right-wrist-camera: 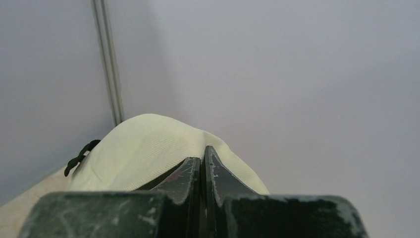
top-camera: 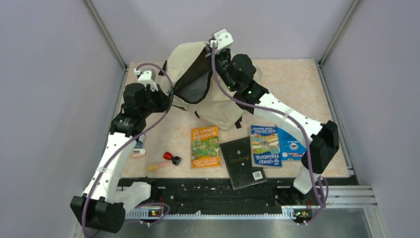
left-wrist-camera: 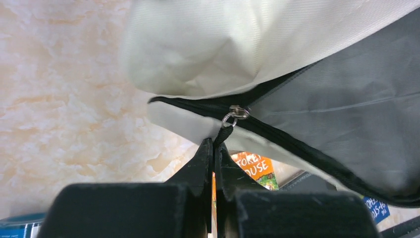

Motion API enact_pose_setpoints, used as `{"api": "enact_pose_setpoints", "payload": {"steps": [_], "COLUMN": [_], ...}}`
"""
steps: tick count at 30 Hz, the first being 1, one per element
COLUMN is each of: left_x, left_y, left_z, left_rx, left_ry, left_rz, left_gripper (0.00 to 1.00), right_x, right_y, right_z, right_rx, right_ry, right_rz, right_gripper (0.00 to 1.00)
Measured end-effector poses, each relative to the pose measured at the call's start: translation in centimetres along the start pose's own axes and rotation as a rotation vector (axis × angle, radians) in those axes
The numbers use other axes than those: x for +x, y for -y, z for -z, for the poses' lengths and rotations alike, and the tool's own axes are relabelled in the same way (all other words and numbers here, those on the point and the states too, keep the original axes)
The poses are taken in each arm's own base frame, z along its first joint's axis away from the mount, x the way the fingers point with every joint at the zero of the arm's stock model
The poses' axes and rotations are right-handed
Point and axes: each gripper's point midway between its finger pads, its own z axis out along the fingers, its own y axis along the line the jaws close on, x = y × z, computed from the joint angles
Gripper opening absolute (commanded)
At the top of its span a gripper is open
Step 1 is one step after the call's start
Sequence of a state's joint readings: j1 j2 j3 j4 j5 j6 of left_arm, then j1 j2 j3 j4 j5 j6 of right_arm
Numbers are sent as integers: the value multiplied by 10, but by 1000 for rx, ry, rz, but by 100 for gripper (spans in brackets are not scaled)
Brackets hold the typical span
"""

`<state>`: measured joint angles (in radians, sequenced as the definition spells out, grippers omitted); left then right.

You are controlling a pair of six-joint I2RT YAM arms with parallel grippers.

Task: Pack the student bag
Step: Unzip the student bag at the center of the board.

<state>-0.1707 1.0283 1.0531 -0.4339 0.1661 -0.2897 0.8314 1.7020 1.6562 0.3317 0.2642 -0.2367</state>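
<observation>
Beige tabletop (top-camera: pixel 307 79): left claw (left-wrist-camera: pixel 215 145) pinches zipper pull (left-wrist-camera: pixel 227 130) on student bag (top-camera: pixel 218 106); right claw (right-wrist-camera: pixel 203 151) clamps its rim.

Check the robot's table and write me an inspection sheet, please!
Surface: beige marbled table; no spills seen.
Job's things: bag pulled open, dark lining showing.
Clutter: orange book, blue book, blue booklet, black pad, red bit near the left arm.
Claws: left claw shut on the zip pull; right claw shut, seemingly pinching the bag's top.
Cables: a purple cable along each arm.
Surroundings: grey walls; metal rail in front.
</observation>
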Motion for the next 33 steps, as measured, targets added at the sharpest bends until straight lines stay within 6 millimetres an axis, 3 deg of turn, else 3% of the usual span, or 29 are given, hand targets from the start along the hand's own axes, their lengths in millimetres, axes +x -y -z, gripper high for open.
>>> {"api": "enact_pose_setpoints", "payload": {"steps": [8, 15, 19, 22, 28, 33], "left_x": [-15, -19, -11, -5, -7, -2], "left_y": [-19, -21, -8, 7, 31, 37], "left_z": [10, 16, 19, 23, 26, 21], "left_rx": [-57, -45, 41, 136, 272, 302], "left_ry": [58, 75, 60, 51, 50, 22], "left_rz": [41, 54, 41, 27, 4, 3], "left_gripper": [0, 0, 0, 0, 0, 0], "right_x": [8, -6, 9, 21, 32, 13], "right_y": [55, 63, 63, 61, 56, 62], "right_z": [0, 14, 32, 45, 65, 78], "right_rx": [105, 117, 117, 94, 52, 65], "right_ry": [13, 57, 45, 41, 25, 55], "right_rz": [-141, -191, -212, -214, -177, -221], "right_gripper": [0, 2, 52, 74, 84, 84]}}
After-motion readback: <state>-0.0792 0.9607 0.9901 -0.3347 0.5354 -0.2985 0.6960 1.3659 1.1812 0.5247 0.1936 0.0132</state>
